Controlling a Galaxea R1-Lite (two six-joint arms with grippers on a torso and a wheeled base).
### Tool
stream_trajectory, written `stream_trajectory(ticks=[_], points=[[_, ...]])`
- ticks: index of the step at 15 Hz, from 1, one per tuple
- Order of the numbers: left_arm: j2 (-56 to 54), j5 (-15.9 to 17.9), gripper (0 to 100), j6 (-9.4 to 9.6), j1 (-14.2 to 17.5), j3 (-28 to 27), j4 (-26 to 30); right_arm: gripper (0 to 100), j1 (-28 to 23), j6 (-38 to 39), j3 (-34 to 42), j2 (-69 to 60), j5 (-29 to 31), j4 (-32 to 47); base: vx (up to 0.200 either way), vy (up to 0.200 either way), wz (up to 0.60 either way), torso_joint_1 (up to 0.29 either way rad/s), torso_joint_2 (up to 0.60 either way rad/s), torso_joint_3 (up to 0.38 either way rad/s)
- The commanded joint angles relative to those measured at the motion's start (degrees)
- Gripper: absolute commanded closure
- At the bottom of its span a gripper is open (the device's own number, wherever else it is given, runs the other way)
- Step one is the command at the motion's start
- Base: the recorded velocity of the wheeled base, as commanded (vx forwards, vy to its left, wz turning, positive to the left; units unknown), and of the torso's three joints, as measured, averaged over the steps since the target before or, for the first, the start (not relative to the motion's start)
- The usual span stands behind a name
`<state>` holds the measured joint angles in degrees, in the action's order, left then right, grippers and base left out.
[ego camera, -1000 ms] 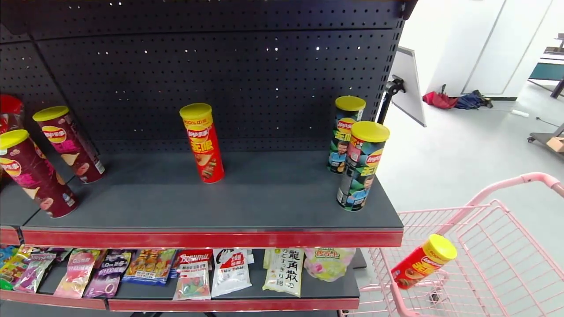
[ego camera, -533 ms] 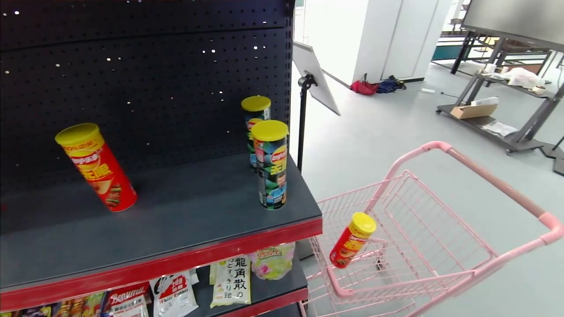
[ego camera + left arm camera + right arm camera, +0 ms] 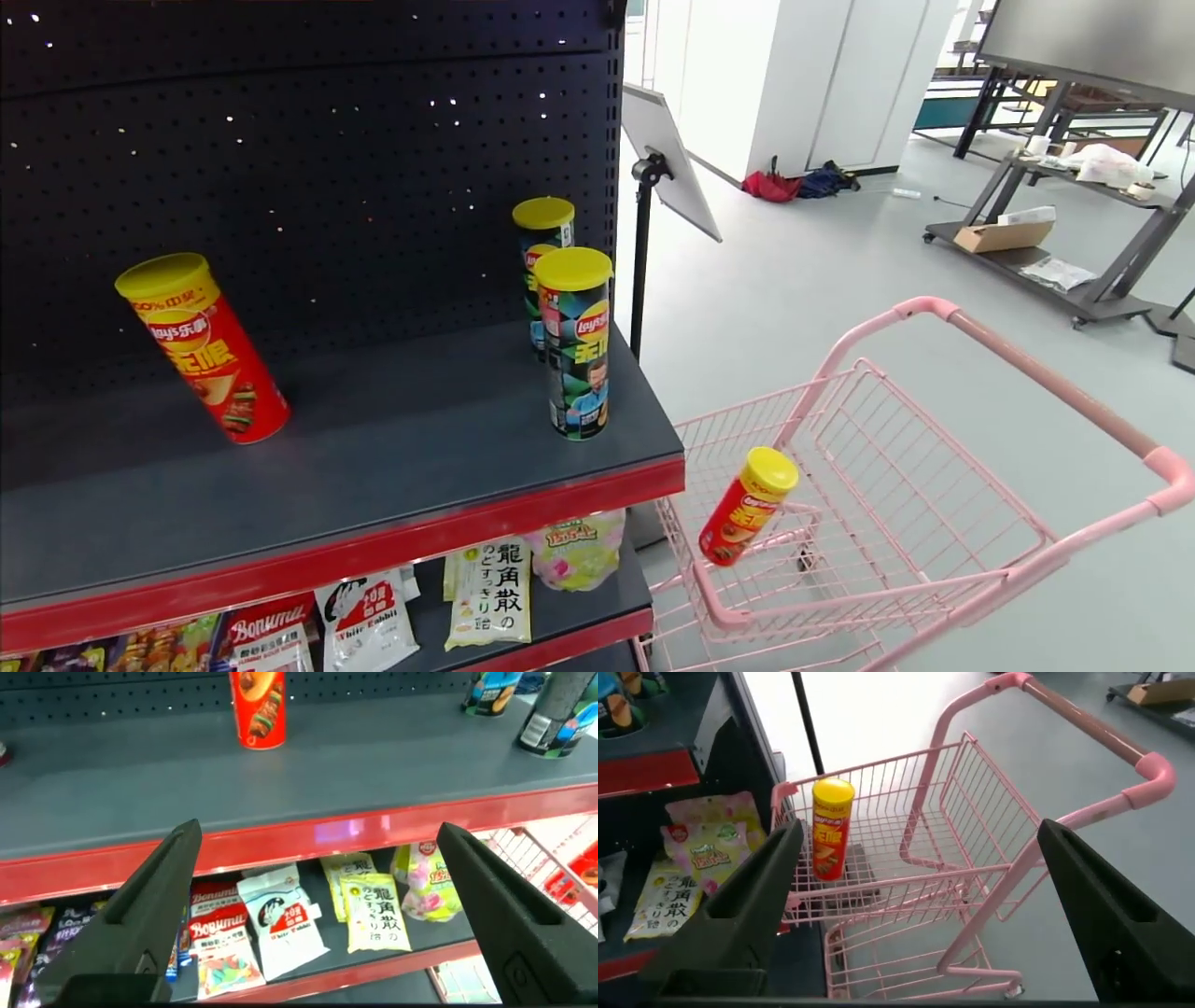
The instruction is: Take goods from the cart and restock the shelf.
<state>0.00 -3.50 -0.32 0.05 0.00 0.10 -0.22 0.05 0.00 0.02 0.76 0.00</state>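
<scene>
The left claw (image 3: 318,829) gaped wide before the shelf (image 3: 280,775), the right claw (image 3: 920,826) wide above the pink cart (image 3: 1046,378). One red can (image 3: 747,509) leaned inside the pink cart, at four o'clock from the shelf's two dark cans (image 3: 574,355).

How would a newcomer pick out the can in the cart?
Find the pink cart right of the dark shelf. At its shelf-side end stands a red can with a yellow lid. It is the cart's only item; the other red can is on the shelf.

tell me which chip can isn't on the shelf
The red can leaning inside the pink cart; the other red can and two dark cans stand on the shelf.
</scene>
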Motion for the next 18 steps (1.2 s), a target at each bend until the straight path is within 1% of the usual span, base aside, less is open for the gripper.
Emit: stream_trajectory(ticks=[1,18], points=[[0.00,-0.02,0,-0.03,0.04,0.00,-0.01,0,0.04,0.04,0.00,-0.02,0.04,0.00,0.000,0.000,0.00,-0.149,0.35,0.193],[0.00,-0.02,0,-0.03,0.04,0.00,-0.01,0,0.04,0.04,0.00,-0.02,0.04,0.00,0.000,0.000,0.00,-0.145,0.35,0.207]])
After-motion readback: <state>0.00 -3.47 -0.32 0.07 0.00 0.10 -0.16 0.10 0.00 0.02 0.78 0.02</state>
